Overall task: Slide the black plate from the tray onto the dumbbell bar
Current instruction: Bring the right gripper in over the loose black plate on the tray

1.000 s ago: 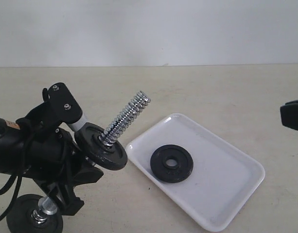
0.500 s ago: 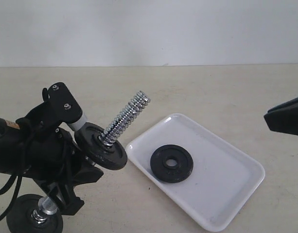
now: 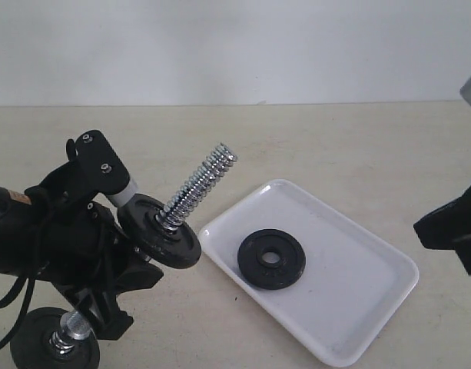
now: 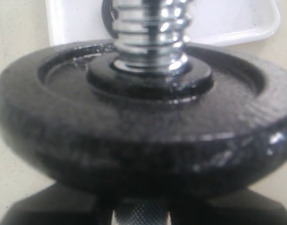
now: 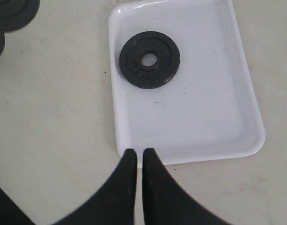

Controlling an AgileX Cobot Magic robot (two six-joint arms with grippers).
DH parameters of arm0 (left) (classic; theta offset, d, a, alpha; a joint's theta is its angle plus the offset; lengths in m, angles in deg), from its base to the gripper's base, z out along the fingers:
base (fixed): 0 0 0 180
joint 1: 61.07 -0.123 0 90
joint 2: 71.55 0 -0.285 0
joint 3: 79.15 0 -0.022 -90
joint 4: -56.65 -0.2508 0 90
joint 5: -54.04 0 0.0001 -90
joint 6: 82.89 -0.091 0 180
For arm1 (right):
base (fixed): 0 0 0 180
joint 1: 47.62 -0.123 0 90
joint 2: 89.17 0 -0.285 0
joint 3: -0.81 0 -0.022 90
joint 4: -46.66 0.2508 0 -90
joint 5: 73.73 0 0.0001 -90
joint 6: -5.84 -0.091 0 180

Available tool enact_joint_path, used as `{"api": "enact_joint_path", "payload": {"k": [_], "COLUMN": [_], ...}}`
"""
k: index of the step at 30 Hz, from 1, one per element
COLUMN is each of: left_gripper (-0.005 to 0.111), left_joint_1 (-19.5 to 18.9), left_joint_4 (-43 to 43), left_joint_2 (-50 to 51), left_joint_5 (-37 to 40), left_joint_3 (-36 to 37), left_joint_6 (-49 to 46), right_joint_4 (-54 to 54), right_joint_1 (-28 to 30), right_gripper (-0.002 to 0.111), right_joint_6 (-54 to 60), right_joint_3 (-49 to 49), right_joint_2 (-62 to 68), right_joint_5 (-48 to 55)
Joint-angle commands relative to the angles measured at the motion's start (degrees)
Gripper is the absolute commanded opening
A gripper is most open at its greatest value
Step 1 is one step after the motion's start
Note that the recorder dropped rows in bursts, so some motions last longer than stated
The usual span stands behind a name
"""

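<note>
The black plate (image 3: 271,259) (image 5: 149,59) lies flat in the white tray (image 3: 358,307) (image 5: 195,108), near the tray's end that faces the bar. My left gripper (image 3: 104,261) (image 4: 141,218) is shut on the knurled handle of the dumbbell bar. The bar's chrome threaded end (image 3: 198,188) (image 4: 150,28) points up and toward the tray, with one of its own black discs (image 3: 160,233) (image 4: 143,140) seated at the base of the thread. My right gripper (image 3: 431,227) (image 5: 139,152) is shut and holds nothing. It hovers at the tray's far rim, apart from the plate.
The bar's other black disc (image 3: 43,346) rests low at the front left by a short chrome stub. The beige tabletop (image 3: 335,146) runs back to a white wall. In the right wrist view, the two bar discs (image 5: 12,11) show at a corner.
My right gripper has come lower and further in from the right edge of the exterior view. The left arm, bar, plate and tray have not moved.
</note>
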Motion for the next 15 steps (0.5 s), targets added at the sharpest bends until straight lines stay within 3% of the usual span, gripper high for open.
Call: {"api": "enact_joint_path", "payload": {"k": [1, 7, 10, 13, 15], "left_gripper": [0.004, 0.004, 0.004, 0.004, 0.004], "left_joint_1": [0.0, 0.0, 0.0, 0.0, 0.0], "left_joint_4": [2.7, 2.7, 2.7, 2.7, 2.7], "left_joint_2": [-2.6, -2.6, -2.6, -2.6, -2.6], "left_joint_5": [-4.3, -4.2, -4.2, -4.6, -4.6], "left_joint_3": [-1.7, -1.7, -1.7, -1.8, -1.8], "left_joint_6": [0.9, 2.1, 2.1, 2.1, 2.1], "right_joint_4": [1.2, 0.3, -14.4, -31.5, -29.9], "right_joint_1": [0.1, 0.1, 0.1, 0.1, 0.1], "right_gripper": [0.001, 0.001, 0.0, 0.0, 0.0], "right_joint_6": [-19.0, -36.0, -25.6, -25.9, -20.5], "right_joint_3": [-0.4, -0.4, -0.4, -0.4, -0.4], "right_joint_2": [0.1, 0.0, 0.0, 0.0, 0.0], "right_joint_5": [-0.1, -1.1, -1.0, 2.0, 1.0]}}
